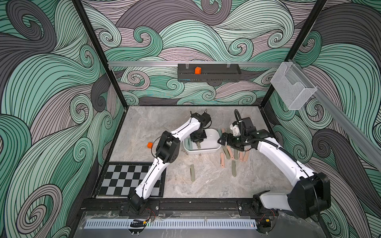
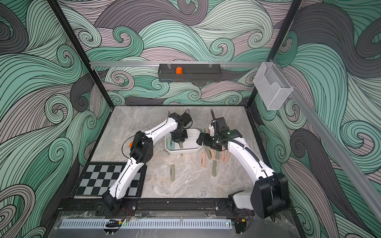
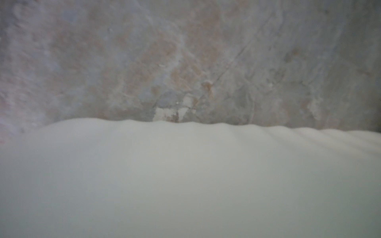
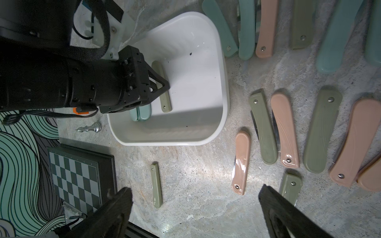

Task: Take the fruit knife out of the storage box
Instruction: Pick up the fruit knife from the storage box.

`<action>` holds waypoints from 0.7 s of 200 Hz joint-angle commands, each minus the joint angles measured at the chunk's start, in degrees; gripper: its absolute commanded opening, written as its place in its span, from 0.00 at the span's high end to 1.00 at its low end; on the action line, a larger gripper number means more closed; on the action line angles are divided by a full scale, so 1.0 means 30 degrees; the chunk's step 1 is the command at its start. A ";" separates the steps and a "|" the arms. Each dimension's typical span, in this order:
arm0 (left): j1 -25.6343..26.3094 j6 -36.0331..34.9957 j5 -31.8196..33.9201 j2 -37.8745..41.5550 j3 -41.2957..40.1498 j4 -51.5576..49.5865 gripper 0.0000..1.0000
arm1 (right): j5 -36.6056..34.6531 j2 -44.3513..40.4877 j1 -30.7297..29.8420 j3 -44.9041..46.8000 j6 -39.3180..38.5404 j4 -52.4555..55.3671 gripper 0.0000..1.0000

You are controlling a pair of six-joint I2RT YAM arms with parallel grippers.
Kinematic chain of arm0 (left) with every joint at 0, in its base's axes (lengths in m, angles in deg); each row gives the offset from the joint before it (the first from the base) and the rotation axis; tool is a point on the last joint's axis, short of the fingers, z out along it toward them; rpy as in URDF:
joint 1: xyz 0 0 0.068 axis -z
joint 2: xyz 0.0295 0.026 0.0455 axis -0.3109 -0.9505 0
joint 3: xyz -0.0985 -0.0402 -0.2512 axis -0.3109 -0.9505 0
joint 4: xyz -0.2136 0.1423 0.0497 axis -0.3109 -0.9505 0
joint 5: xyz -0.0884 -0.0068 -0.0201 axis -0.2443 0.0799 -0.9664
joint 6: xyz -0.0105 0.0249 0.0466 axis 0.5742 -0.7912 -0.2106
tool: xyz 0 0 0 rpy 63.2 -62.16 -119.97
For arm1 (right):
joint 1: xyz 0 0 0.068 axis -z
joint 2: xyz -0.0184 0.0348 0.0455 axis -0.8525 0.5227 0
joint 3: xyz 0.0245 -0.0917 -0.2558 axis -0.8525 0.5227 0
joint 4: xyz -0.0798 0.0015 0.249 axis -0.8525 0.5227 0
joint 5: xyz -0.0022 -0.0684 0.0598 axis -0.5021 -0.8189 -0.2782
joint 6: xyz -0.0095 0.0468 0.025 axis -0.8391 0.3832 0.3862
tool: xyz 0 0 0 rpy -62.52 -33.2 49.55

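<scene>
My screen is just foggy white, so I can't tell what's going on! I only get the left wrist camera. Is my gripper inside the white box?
Observer: Yes. The right wrist view shows the left gripper reaching down inside the storage box.
Operator: Did it catch a knife?
Observer: It looks that way. It is shut on an olive-green fruit knife, gripping it near the middle, and the knife is not yet lifted out.
Operator: Is anything else left in there?
Observer: Two teal knives lie side by side next to the olive one. Your right gripper hangs open beside the box, holding nothing.
</scene>
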 commanded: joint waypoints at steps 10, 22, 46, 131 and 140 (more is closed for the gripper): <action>0.0195 -0.1591 0.0824 0.0481 -0.0284 -0.1126 0.98 | 0.0610 0.0249 0.0114 -0.0514 0.0561 -0.0458 0.02; 0.0248 -0.1899 0.1102 0.0828 -0.0572 -0.1159 0.98 | 0.0673 0.0159 0.0137 -0.0383 0.0740 -0.0619 0.02; 0.0231 -0.2453 0.1386 0.1459 -0.1023 -0.1283 0.98 | 0.1264 -0.0072 0.0105 -0.0027 0.0947 -0.1193 0.02; 0.0248 -0.4193 0.2803 0.3984 -0.1278 -0.2469 0.96 | 0.0232 0.0794 -0.2080 -0.0909 0.1065 -0.1198 0.02; 0.0219 -0.4441 0.3058 0.4262 -0.1294 -0.2655 0.96 | 0.0104 0.0994 -0.2397 -0.1069 0.1157 -0.1238 0.02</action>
